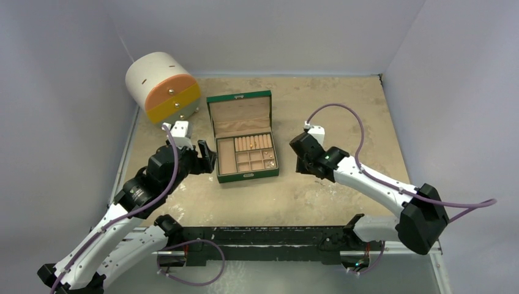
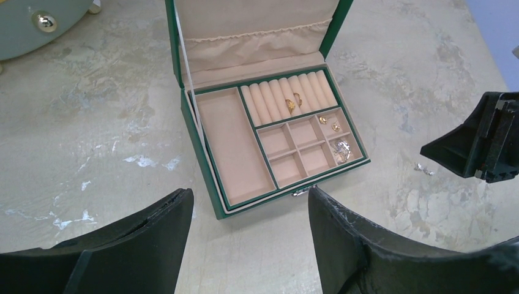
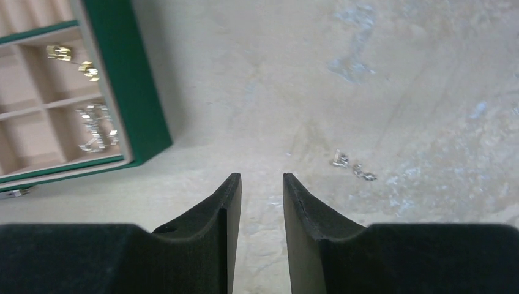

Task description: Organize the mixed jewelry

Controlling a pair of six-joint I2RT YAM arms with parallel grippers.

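Mottled beige table point(image 1: 343, 110) is occupied by an open green jewelry box point(image 1: 243, 177), in which a gold ring point(image 2: 290, 103) is seated on the rolls, with gold pieces point(image 2: 328, 122) and a silver cluster point(image 2: 341, 150) in adjoining small compartments. Loose silver pieces point(image 3: 353, 166) are left on the table beside the box, near the right gripper point(image 3: 262, 177), whose jaws are narrowly apart and empty. The left gripper point(image 2: 248, 193) is spread wide.

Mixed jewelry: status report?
Left gripper open, empty. Right gripper narrowly open, empty. Silver pieces loose on table beside jewelry box. No obstruction seen.
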